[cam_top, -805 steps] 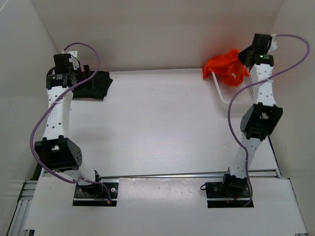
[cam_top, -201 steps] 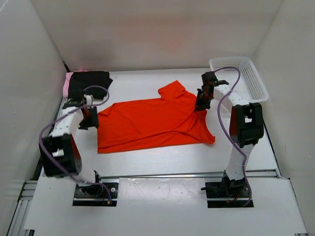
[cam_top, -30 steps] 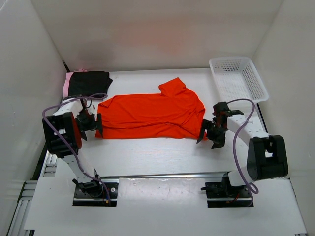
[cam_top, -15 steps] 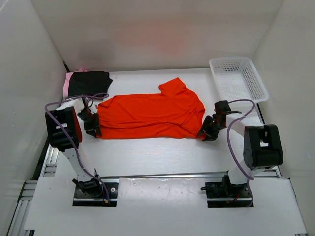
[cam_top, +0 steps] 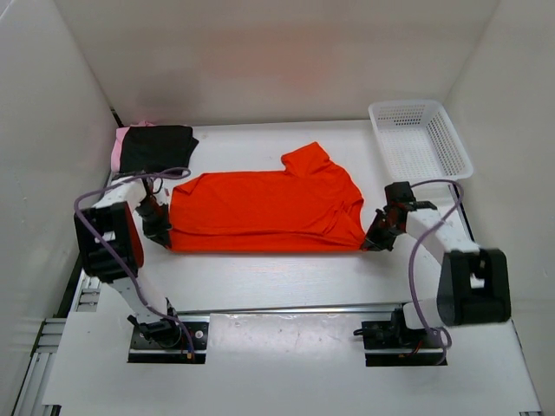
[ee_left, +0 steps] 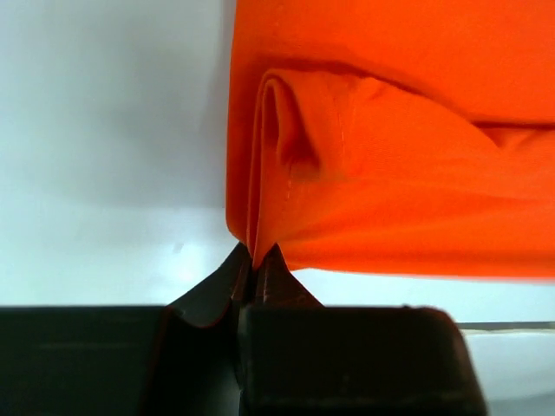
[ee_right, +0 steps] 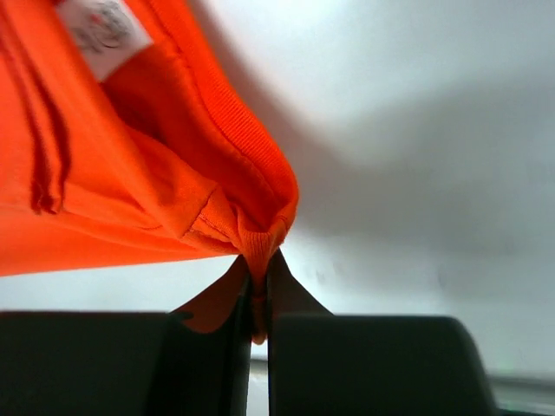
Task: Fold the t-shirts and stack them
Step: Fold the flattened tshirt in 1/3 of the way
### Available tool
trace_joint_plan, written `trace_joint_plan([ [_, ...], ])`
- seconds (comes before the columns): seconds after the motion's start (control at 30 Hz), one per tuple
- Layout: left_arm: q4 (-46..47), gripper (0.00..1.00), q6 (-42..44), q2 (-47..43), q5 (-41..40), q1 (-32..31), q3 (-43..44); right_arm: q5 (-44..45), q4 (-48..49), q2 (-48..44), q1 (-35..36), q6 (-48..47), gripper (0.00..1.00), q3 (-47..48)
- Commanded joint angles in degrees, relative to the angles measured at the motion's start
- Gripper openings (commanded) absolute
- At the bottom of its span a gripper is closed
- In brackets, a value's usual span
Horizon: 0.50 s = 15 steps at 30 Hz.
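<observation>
A: Two grippers, so how do they stand?
B: The left gripper (ee_left: 257, 260) is pinched on the near-left folded corner of the orange-red t-shirt (cam_top: 264, 208). The right gripper (ee_right: 258, 277) is pinched on its ribbed edge at the near-right corner.
A: Where does it lie?
B: Spread across mid-table (cam_top: 286, 273). The black t-shirt (cam_top: 158, 146) lies on the pink t-shirt (cam_top: 120, 151) at the far left, and the white basket (cam_top: 421, 139) sits far right.
</observation>
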Motion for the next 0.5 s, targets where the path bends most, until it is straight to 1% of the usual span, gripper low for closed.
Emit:
trace_joint_plan([
  [0.0,-3.81,0.10,0.32,-9.18,-9.09,0.14,-4.88,2.92,-11.52,-8.31,-0.41,1.83,0.00,-5.47],
  [0.07,-4.96,0.10,0.32,-10.34,-10.33,0.14,-7.71,0.29,-11.53,-12.60,-0.41,5.42,0.00,-9.96],
  [0.1,-5.57,0.10,0.32,-11.39,-10.33,0.14,-9.20,-3.03,-11.53,-13.85,-0.41,6.40,0.00,-14.51],
  [0.2,-5.57,0.10,0.32,-14.20,-12.26,0.14,-16.66,-4.46,-11.53,-18.59,-0.41,10.01,0.01,-21.56],
  [0.27,-5.57,0.38,0.32,-15.61,-13.05,0.14,-19.14,-4.47,-11.53,-22.38,-0.41,11.85,0.27,-24.30],
  [0.3,-5.05,0.55,0.32,-16.23,-14.54,0.14,-20.10,-5.08,-11.53,-23.43,-0.41,11.86,0.41,-25.27],
  [0.33,-4.52,0.67,0.32,-17.37,-15.77,0.14,-20.72,-5.08,-11.53,-24.83,-0.41,11.86,0.53,-25.98],
  [0.37,-4.00,0.74,0.32,-17.38,-17.44,0.14,-20.73,-5.08,-11.53,-25.37,-0.41,11.86,0.58,-25.98],
  [0.4,-3.99,0.74,0.32,-17.99,-21.98,-0.38,-19.34,-5.08,-12.14,-25.90,-0.41,11.86,0.59,-25.98],
  [0.43,-3.47,0.74,0.32,-18.78,-24.89,-1.78,-17.58,-5.08,-12.67,-25.90,-0.41,11.25,0.59,-25.37],
  [0.47,-3.46,0.75,0.32,-19.57,-27.88,-3.19,-12.43,-4.39,-13.72,-26.51,-0.41,11.25,0.59,-24.85],
])
